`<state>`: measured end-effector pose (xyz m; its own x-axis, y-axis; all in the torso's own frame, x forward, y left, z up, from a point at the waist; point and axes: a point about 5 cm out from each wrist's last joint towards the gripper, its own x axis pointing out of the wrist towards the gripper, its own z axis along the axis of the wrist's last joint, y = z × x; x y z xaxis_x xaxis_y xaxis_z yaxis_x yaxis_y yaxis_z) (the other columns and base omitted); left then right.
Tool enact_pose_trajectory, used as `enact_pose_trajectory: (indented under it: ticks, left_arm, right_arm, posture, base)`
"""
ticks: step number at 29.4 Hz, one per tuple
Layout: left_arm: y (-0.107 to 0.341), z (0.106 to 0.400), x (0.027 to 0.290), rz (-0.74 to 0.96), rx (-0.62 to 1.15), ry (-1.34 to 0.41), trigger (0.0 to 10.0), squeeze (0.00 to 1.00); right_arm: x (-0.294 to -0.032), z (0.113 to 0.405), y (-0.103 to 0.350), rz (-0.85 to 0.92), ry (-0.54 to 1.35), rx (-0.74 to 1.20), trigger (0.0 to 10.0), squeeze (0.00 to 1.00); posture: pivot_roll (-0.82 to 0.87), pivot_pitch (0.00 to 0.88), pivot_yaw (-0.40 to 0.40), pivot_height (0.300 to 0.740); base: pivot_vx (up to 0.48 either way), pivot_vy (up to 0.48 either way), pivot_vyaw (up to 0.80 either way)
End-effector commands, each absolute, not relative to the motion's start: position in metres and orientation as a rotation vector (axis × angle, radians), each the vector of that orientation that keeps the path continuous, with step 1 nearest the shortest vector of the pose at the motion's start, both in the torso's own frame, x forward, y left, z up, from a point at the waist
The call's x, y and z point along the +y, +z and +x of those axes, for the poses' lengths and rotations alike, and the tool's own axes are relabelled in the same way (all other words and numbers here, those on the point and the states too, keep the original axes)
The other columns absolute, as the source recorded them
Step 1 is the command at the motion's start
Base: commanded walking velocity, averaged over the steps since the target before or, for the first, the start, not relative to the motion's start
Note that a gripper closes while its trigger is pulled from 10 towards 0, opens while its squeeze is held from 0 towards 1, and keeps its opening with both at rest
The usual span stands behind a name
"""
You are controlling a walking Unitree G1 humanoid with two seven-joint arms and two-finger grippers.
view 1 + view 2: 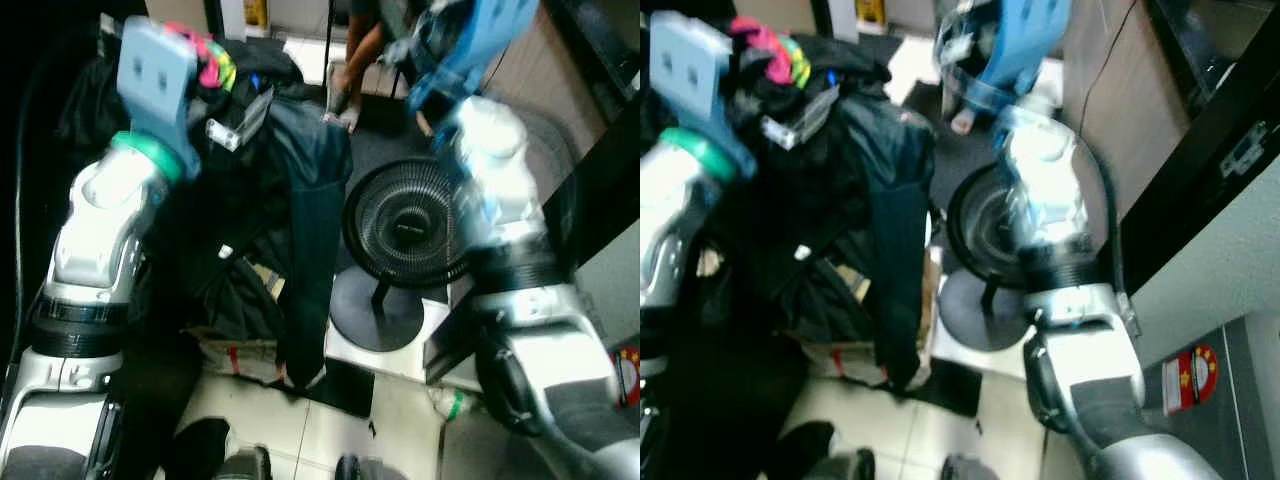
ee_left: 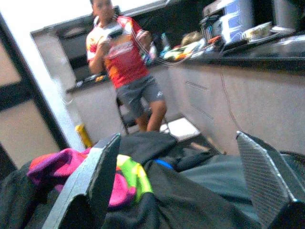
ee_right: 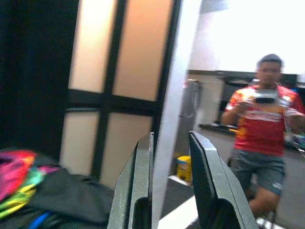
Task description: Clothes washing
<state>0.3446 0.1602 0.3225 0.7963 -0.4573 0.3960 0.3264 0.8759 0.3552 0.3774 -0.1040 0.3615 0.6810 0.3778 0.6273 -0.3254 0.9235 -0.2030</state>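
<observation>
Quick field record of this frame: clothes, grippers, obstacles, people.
clothes: dark pile of clothes with a pink and yellow garment on top
left gripper: open, fingers spread above the pile, holding nothing
right gripper: raised, fingers slightly apart with nothing between them
obstacle: black fan on a round base, beside the pile on the robot's right
person: in a red shirt, seated beyond the pile, holding a device

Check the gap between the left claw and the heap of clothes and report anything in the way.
Nothing visible stands between them. In the left wrist view the left claw is open just above the dark clothes pile, with the pink and green garment by one finger. The black fan stands off to the right, beside the pile, not in the path.
</observation>
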Motion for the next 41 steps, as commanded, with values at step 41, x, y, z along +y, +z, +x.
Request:
enact_pose_trajectory:
  ticks: [41]
  left_arm:
    - [0.343,0.397,0.206,0.330,-0.301,-0.117,10.0,0.00]
  right_arm:
    - [-0.079,0.387,0.323,-0.172,0.426,-0.662,10.0,0.00]
  posture:
    - [0.13,0.042,0.001,0.740]
  base:
    - [0.000,0.000,0.00]
